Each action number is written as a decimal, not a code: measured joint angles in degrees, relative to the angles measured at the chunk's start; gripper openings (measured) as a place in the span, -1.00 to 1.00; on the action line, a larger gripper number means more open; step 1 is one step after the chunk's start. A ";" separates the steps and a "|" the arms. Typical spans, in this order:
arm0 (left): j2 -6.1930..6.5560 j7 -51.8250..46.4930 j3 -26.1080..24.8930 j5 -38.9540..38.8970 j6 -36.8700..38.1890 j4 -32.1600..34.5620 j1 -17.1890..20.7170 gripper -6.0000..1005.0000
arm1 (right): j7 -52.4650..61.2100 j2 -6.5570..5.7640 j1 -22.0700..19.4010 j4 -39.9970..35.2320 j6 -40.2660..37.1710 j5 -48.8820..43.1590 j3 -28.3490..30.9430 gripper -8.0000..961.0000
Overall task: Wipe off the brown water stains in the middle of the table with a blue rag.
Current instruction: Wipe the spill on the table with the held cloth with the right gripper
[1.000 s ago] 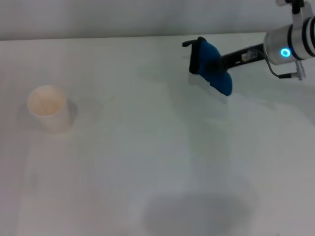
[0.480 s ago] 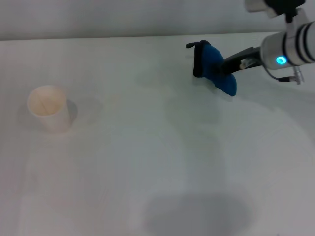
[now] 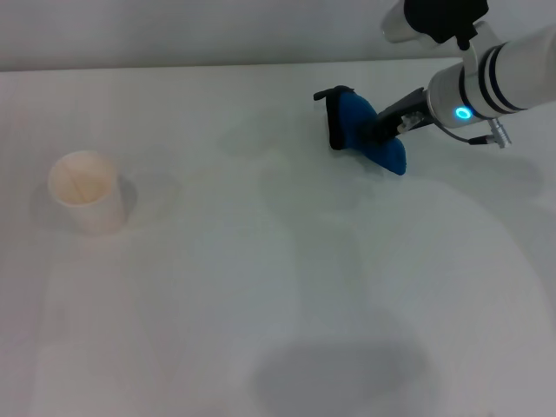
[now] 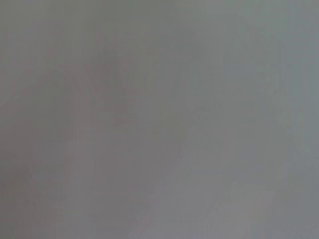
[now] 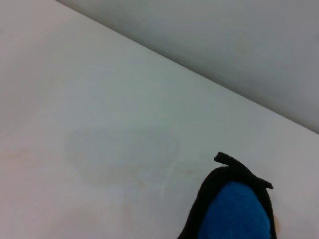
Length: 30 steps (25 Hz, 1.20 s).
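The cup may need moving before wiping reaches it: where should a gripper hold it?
Probably across the cup's side wall just under the rim, coming from above or the front: it stands upright, open mouth up, alone on the table, no handle.

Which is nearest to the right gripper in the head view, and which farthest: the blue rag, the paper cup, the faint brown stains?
1. The blue rag, held in the right gripper at the table's far right.
2. The brown water stains, faint, left of the rag.
3. The paper cup, far on the left side.
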 joint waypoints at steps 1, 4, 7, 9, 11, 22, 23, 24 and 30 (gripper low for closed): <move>0.00 0.00 0.00 0.00 0.00 0.00 -0.07 0.74 | 0.00 0.02 0.11 0.02 -0.02 -0.01 -0.04 -0.53; 0.00 0.00 0.00 0.00 0.02 0.00 -0.16 0.74 | 0.00 0.05 0.39 0.21 -0.12 -0.04 -0.87 -0.53; 0.00 0.00 0.00 0.00 0.08 0.00 -0.17 0.74 | 0.00 0.06 0.58 0.36 -0.13 -0.06 -1.75 -0.53; 0.00 0.00 0.00 0.00 0.10 0.00 -0.17 0.74 | 0.00 0.10 0.77 0.63 -0.02 -0.07 -2.39 -0.52; 0.00 0.00 0.00 0.00 0.11 0.00 -0.18 0.74 | -0.03 0.07 0.97 0.82 0.02 -0.08 -3.12 -0.52; 0.00 0.00 0.00 0.00 0.11 0.00 -0.18 0.74 | -0.15 -0.24 -0.13 -2.47 -1.83 1.47 -3.61 0.23; 0.00 0.00 0.00 0.00 0.11 0.00 -0.18 0.74 | -0.15 -0.28 -0.29 -2.88 -2.42 1.81 -3.21 0.32; 0.00 0.00 0.00 0.00 0.11 0.00 -0.18 0.74 | -0.15 -0.31 -0.37 -3.19 -2.90 2.02 -2.75 0.41; 0.00 0.00 0.00 0.00 0.10 0.00 -0.18 0.74 | -0.22 -0.22 -0.50 -2.74 -4.55 2.23 -1.70 0.68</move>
